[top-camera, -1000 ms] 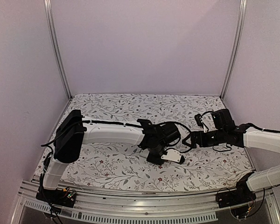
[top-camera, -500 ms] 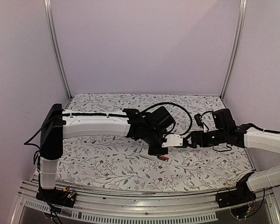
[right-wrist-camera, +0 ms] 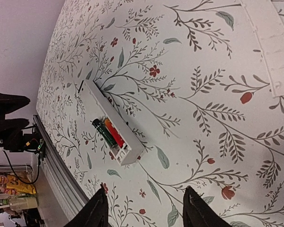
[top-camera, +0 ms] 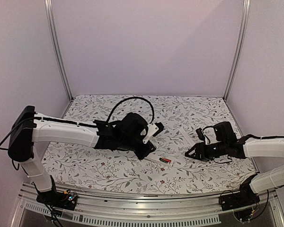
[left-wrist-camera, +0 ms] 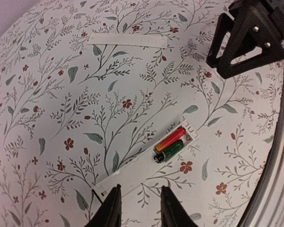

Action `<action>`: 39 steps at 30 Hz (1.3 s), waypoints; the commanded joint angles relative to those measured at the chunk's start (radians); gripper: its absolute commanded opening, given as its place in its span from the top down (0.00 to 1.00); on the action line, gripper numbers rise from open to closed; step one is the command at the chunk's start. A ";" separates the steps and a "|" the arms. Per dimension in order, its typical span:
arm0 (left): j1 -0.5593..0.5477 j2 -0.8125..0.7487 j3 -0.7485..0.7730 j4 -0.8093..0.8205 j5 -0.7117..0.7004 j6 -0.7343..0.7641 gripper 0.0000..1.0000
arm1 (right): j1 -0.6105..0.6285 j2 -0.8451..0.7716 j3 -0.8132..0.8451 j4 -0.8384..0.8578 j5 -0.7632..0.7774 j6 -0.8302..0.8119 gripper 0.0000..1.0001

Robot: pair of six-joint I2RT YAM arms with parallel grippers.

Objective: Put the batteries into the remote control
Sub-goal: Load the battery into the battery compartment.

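Note:
The remote control (left-wrist-camera: pixel 132 172) lies flat on the floral cloth, open side up. Two batteries (left-wrist-camera: pixel 171 144), one red-orange and one green with a dark end, lie side by side in its compartment at one end. They also show in the top view (top-camera: pixel 166 161) and in the right wrist view (right-wrist-camera: pixel 109 134), inside the remote (right-wrist-camera: pixel 114 124). My left gripper (left-wrist-camera: pixel 139 210) is open and empty, just above the remote's other end; in the top view it (top-camera: pixel 149 147) is left of the batteries. My right gripper (right-wrist-camera: pixel 146 213) is open and empty, right of the remote (top-camera: pixel 191 152).
The flat white cover strip (left-wrist-camera: pixel 128 41) lies on the cloth farther back, apart from the remote; it shows in the right wrist view (right-wrist-camera: pixel 274 42) and in the top view (top-camera: pixel 186 136). The table's metal front rail (right-wrist-camera: pixel 61 179) runs close to the remote.
My left arm has lifted off the remote's spot and drawn back to the left, uncovering the remote with the batteries. My right gripper has shifted slightly to the front and lower.

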 commanded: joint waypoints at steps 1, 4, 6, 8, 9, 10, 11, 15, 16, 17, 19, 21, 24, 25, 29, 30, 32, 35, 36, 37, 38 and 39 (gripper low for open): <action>0.006 0.026 -0.033 0.119 -0.036 -0.190 0.82 | 0.041 0.061 -0.028 0.138 -0.040 0.105 0.54; 0.007 0.069 -0.010 0.124 -0.036 -0.201 0.84 | 0.084 0.097 -0.020 0.170 -0.032 0.135 0.59; 0.007 0.101 0.008 0.124 -0.020 -0.204 0.83 | 0.094 0.126 -0.016 0.178 -0.030 0.142 0.62; 0.007 0.122 0.019 0.119 -0.006 -0.208 0.83 | 0.097 0.149 -0.024 0.192 -0.032 0.154 0.65; 0.007 0.130 0.021 0.115 -0.005 -0.215 0.83 | 0.098 0.153 -0.026 0.201 -0.035 0.159 0.66; 0.008 0.137 0.020 0.112 -0.001 -0.221 0.81 | 0.101 0.159 -0.029 0.208 -0.036 0.165 0.67; 0.010 0.142 0.017 0.112 0.007 -0.227 0.78 | 0.106 0.162 -0.032 0.217 -0.036 0.170 0.67; 0.015 0.163 0.011 0.119 0.051 -0.241 0.73 | 0.128 0.191 -0.028 0.260 -0.043 0.188 0.69; 0.016 0.168 0.014 0.120 0.054 -0.243 0.73 | 0.130 0.200 -0.025 0.266 -0.045 0.188 0.70; 0.017 0.174 0.016 0.120 0.054 -0.247 0.74 | 0.132 0.213 -0.023 0.277 -0.049 0.190 0.70; 0.021 0.184 0.022 0.123 0.057 -0.256 0.74 | 0.133 0.236 -0.022 0.293 -0.056 0.194 0.71; 0.021 0.196 0.036 0.115 0.078 -0.263 0.74 | 0.133 0.250 -0.019 0.298 -0.058 0.192 0.73; 0.022 0.207 0.049 0.094 0.085 -0.276 0.74 | 0.134 0.263 -0.014 0.303 -0.054 0.188 0.75; 0.021 0.208 0.044 0.100 0.088 -0.279 0.75 | 0.134 0.266 -0.012 0.309 -0.056 0.189 0.75; 0.021 0.222 0.048 0.105 0.116 -0.291 0.77 | 0.139 0.298 -0.004 0.325 -0.071 0.190 0.77; 0.020 0.227 0.052 0.103 0.120 -0.296 0.77 | 0.140 0.304 -0.003 0.326 -0.073 0.189 0.77; 0.021 0.233 0.056 0.096 0.126 -0.308 0.77 | 0.142 0.311 -0.005 0.331 -0.074 0.189 0.77; 0.020 0.234 0.055 0.100 0.127 -0.326 0.77 | 0.147 0.315 -0.007 0.341 -0.071 0.194 0.79; 0.019 0.238 0.054 0.103 0.121 -0.329 0.77 | 0.148 0.317 -0.007 0.344 -0.073 0.196 0.79; 0.020 0.245 0.058 0.102 0.117 -0.331 0.77 | 0.149 0.320 -0.005 0.348 -0.074 0.196 0.79; 0.021 0.252 0.062 0.100 0.118 -0.331 0.77 | 0.150 0.322 -0.005 0.351 -0.074 0.196 0.79; 0.021 0.259 0.069 0.095 0.119 -0.332 0.77 | 0.150 0.324 -0.005 0.353 -0.074 0.197 0.80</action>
